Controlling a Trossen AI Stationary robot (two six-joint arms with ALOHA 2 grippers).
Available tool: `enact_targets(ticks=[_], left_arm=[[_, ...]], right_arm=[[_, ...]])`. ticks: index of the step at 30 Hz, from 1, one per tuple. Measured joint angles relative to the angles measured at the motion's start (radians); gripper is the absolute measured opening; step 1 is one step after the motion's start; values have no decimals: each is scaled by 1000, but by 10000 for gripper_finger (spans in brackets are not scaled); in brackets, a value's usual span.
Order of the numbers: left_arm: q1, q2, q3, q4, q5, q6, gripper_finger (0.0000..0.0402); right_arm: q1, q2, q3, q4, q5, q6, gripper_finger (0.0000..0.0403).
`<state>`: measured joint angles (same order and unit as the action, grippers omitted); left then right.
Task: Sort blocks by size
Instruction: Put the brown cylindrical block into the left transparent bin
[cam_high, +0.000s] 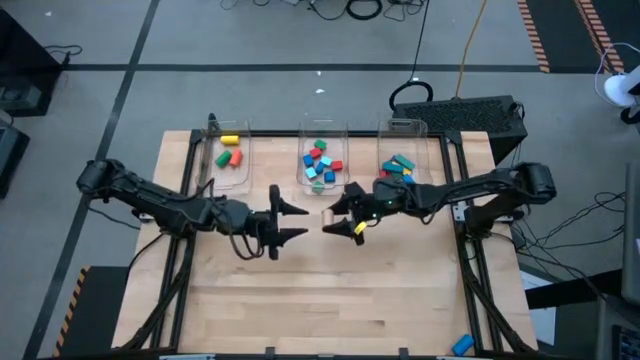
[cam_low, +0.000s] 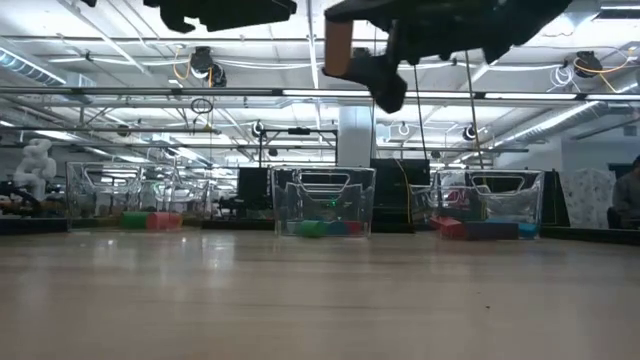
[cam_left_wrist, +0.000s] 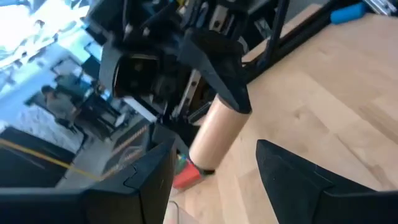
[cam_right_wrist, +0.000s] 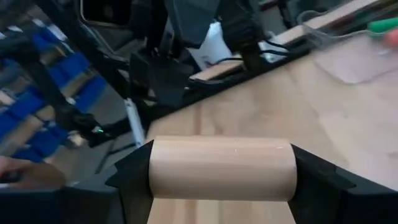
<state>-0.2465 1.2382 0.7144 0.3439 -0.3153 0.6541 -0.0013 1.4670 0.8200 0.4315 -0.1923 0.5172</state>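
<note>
Clamped end to end between the right gripper's (cam_right_wrist: 221, 177) fingers is a plain wooden cylinder (cam_right_wrist: 221, 169), held level and raised well above the table (cam_high: 330, 290), just in front of the middle bin (cam_high: 322, 165). Facing it from the far side of that bin's front, the left gripper (cam_high: 290, 220) hangs with its jaws spread and empty, likely placed to receive the piece. Coloured blocks (cam_high: 321, 163) already lie in the middle bin and its two neighbours.
</note>
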Motion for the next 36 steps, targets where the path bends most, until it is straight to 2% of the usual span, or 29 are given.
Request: enact_targets(ticks=[8,16,20,23,29,33,36], left_arm=[[5,85,0,48,88,38,226],[31,185,0,238,98,44,226],[45,204,0,230,103,44,225],[45,206,0,234,102,47,211],[45,190,1,234,95,45,143],[44,189,1,232,95,44,143],[44,189,1,231,85,19,142]], right_arm=[[-4,121,0,246,-43,49,272],[-4,208,1,389,-79,101,275],[-3,217,2,433,-98,104,271],[-3,217,2,462,-102,100,271],[-3,217,2,477,-105,130,271],[-3,217,2,475,-106,129,274],[-3,217,2,477,-103,86,291]])
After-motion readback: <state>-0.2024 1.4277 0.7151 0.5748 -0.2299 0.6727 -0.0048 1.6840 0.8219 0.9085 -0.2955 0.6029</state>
